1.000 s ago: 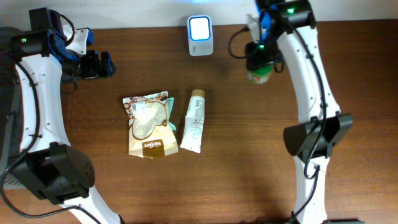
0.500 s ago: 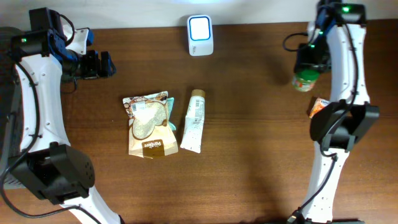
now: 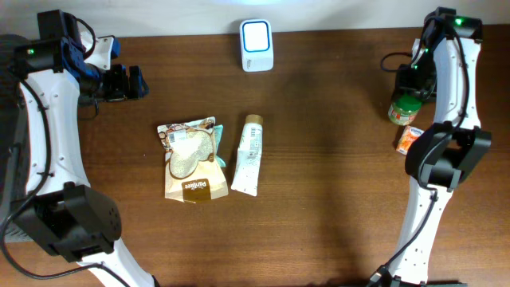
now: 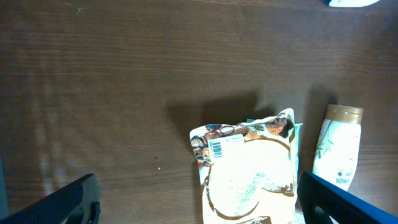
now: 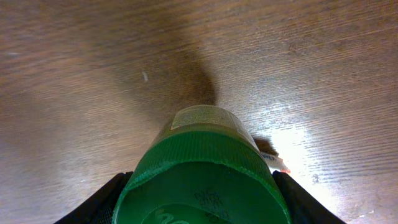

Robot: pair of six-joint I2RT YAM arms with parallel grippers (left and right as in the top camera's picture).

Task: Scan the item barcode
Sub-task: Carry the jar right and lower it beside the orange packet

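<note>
My right gripper [image 3: 409, 96] is opening around a jar with a green lid [image 3: 405, 109] at the table's right side. In the right wrist view the lid [image 5: 202, 168] fills the gap and both dark fingers [image 5: 102, 202] are at its sides. The jar is upright close over the wood, right beside a small orange box [image 3: 409, 139]. The white scanner [image 3: 256, 45] stands at the back centre with its window lit. My left gripper [image 3: 135, 82] stays open at the back left, holding nothing.
A tan snack pouch [image 3: 190, 159] and a white tube [image 3: 249, 155] lie side by side mid-table. The left wrist view shows the pouch [image 4: 249, 168], barcode up, and the tube [image 4: 339, 149]. The orange box's corner [image 5: 273, 163] peeks out behind the jar.
My right arm has carried the jar from beside the scanner to the right and a little forward, lowering it next to the orange box. The left arm has not moved.
</note>
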